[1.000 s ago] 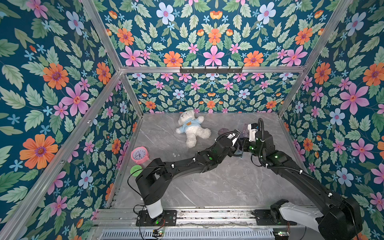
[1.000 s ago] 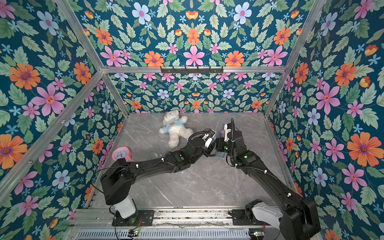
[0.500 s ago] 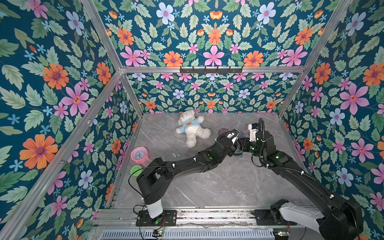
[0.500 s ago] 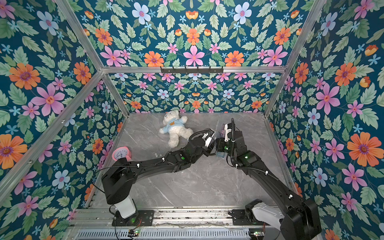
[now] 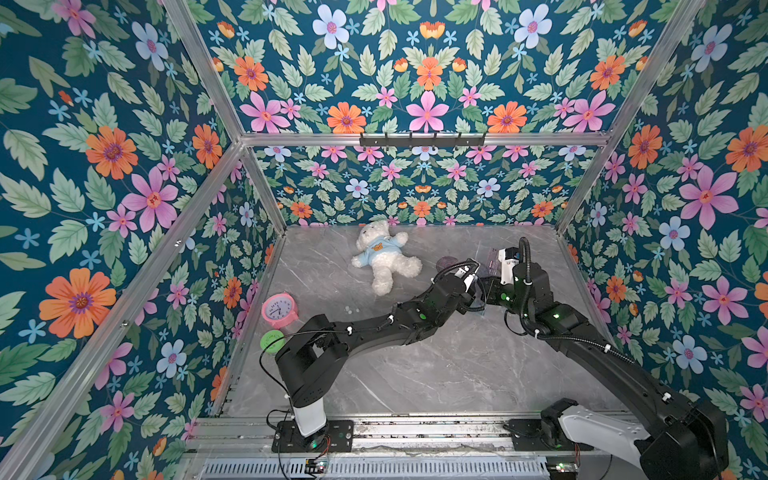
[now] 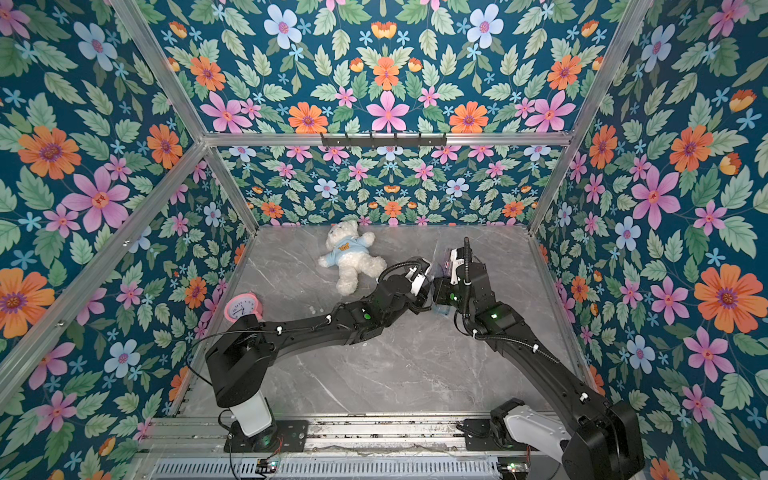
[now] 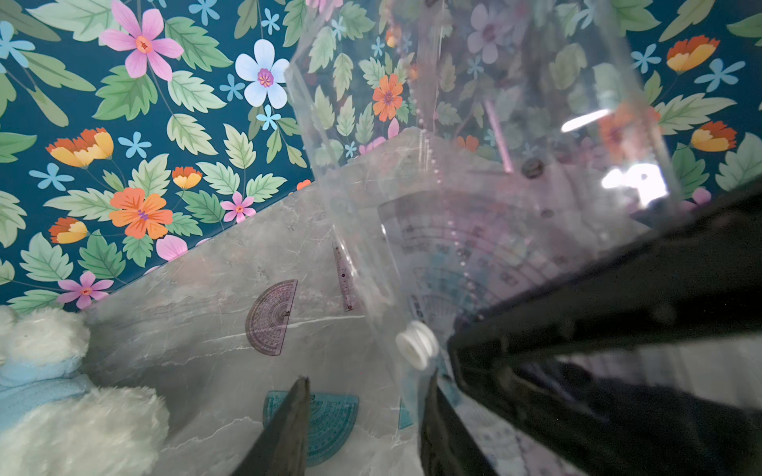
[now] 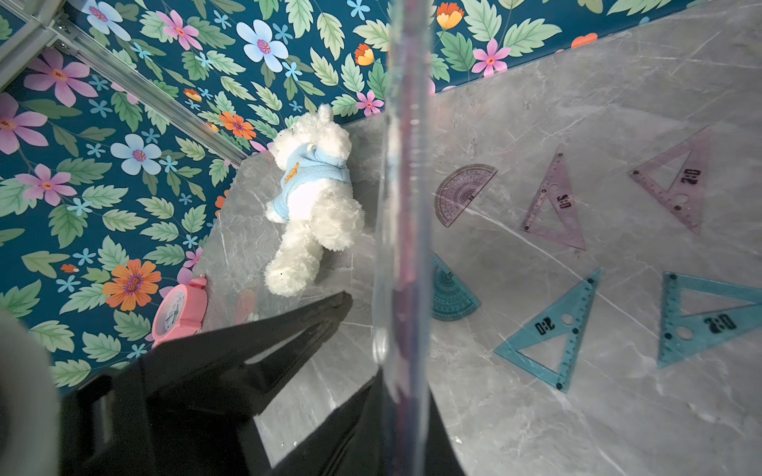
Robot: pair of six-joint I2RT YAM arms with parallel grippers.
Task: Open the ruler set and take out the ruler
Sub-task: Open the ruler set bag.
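The ruler set is a clear plastic pouch with a white snap button, held upright above the table at the back right. My right gripper is shut on its lower edge, and the pouch shows edge-on there. My left gripper is open right beside the button, one finger against the pouch. A protractor shows inside. On the table lie a purple protractor, a teal protractor, purple triangles and teal triangles.
A white teddy bear in a blue shirt lies at the back middle. A pink alarm clock and a green disc sit by the left wall. Flowered walls close in three sides.
Both arms stay almost where they were beside the pouch. The left gripper has shifted only slightly against it.
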